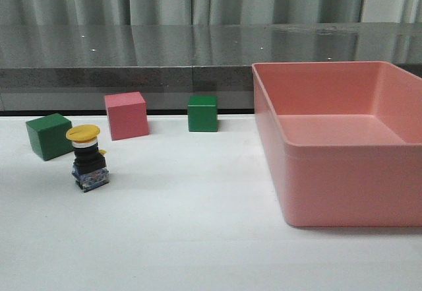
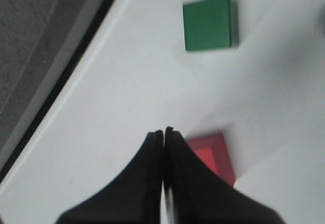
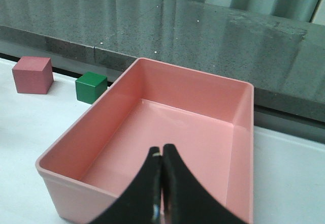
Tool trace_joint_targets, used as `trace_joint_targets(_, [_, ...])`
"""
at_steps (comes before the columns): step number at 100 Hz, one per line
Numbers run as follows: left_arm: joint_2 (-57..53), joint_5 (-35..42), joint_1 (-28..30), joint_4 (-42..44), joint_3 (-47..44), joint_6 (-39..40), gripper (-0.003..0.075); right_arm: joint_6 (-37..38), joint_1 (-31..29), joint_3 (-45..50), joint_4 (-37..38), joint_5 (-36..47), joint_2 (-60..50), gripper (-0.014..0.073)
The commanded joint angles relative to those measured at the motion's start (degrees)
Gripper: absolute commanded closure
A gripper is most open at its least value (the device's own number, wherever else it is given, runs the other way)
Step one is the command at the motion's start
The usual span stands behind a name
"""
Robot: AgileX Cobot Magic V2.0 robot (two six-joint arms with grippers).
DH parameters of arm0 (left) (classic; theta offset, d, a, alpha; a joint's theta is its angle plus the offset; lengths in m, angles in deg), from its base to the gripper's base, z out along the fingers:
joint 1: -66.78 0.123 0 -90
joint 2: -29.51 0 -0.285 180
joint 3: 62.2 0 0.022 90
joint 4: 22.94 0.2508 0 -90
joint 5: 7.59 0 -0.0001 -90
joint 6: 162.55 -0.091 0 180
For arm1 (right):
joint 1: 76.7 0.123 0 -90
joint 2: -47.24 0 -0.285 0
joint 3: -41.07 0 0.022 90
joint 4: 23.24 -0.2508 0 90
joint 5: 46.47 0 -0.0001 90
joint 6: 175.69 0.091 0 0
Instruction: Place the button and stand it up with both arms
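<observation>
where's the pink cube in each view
Front: pink cube at left rear of the table, between the two green cubes.
Left wrist: partly hidden behind the shut fingers, low in the picture.
Right wrist: far left, beside a green cube.
Shared landmark: that green cube.

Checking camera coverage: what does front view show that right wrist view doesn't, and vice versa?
Front only: the button, standing upright on the white table, and a second green cube behind it.
Right wrist only: the right gripper, shut and empty, above the bin's near wall.
Both: the pink bin, the pink cube, the green cube nearest the bin, and the grey counter behind.
</observation>
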Motion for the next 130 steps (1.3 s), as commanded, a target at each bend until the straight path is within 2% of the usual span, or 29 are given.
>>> trace_joint_targets(1, [-6.92,9.59,1.38,-8.38,-1.13,1.27,0.074,0.2,-0.34,-1.63,-0.82,3.7,0.27,0.0654])
trace_joint_targets(12, [-13.63,18.7,1.6,-15.17,-8.09,1.27,0.074,0.2,-0.34,-1.63,-0.82,3.7,0.27,0.0654])
trace_joint_targets(29, [-24.78,30.88,1.26,-21.79,-24.51,1.17,0.074,0.2,-0.34,-1.63,-0.82,3.7,0.27,0.0654])
trace_joint_targets(50, [-40.53,38.74,1.26,-24.01,-44.08,1.17,0.074,0.2,-0.34,-1.63,-0.82,3.7,0.27,0.0654])
trace_joint_targets(69, [-55.97,42.2,1.26,-27.39,-56.88,1.27,0.074,0.2,-0.34,-1.63,-0.82,3.7,0.27,0.0654])
trace_joint_targets(96, [-70.13,42.09,1.26,-29.38,-63.59,1.27,0.074,0.2,-0.34,-1.63,-0.82,3.7,0.27,0.0654])
trace_joint_targets(130, [-71.16,42.34,1.26,-29.38,-64.66,1.27,0.074,0.2,-0.34,-1.63,-0.82,3.7,0.27,0.0654])
